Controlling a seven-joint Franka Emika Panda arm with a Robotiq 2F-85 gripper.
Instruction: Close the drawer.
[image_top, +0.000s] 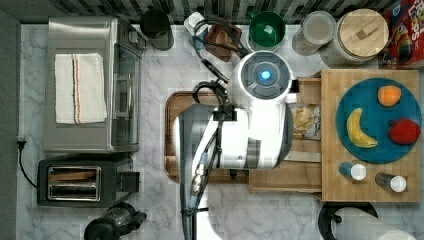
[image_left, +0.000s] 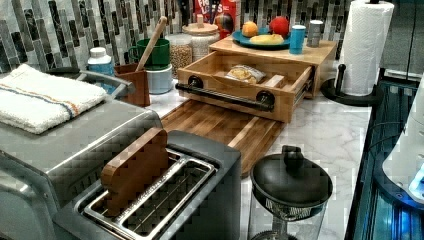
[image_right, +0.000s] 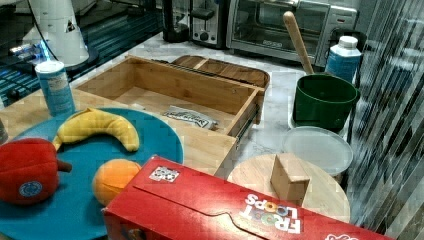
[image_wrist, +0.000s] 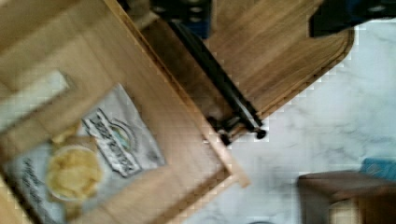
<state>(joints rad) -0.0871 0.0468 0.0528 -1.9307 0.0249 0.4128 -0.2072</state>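
Note:
The light-wood drawer (image_left: 227, 108) stands pulled out from under the top board (image_left: 320, 51), over a dark brown tray (image_left: 220, 127). Its long black bar handle (image_left: 222, 96) runs along the front. A chip bag (image_left: 242, 74) lies inside it. In the top view, my white arm (image_top: 250, 135) covers the drawer's front; part of the drawer (image_top: 295, 177) and the bag (image_top: 303, 121) show beside it. The wrist view looks down on the handle (image_wrist: 219, 84), the drawer floor (image_wrist: 182, 135) and the bag (image_wrist: 84, 154). My gripper (image_wrist: 261, 18) hangs open above the handle, touching nothing.
The top board carries a blue plate (image_top: 378, 120) with fruit and two shakers. A toaster (image_top: 75, 182) and a toaster oven (image_top: 90, 82) stand at the top view's left. A green cup (image_top: 266, 29), jars, a cereal box (image_right: 240, 210) and a paper towel roll (image_left: 365, 45) ring the area.

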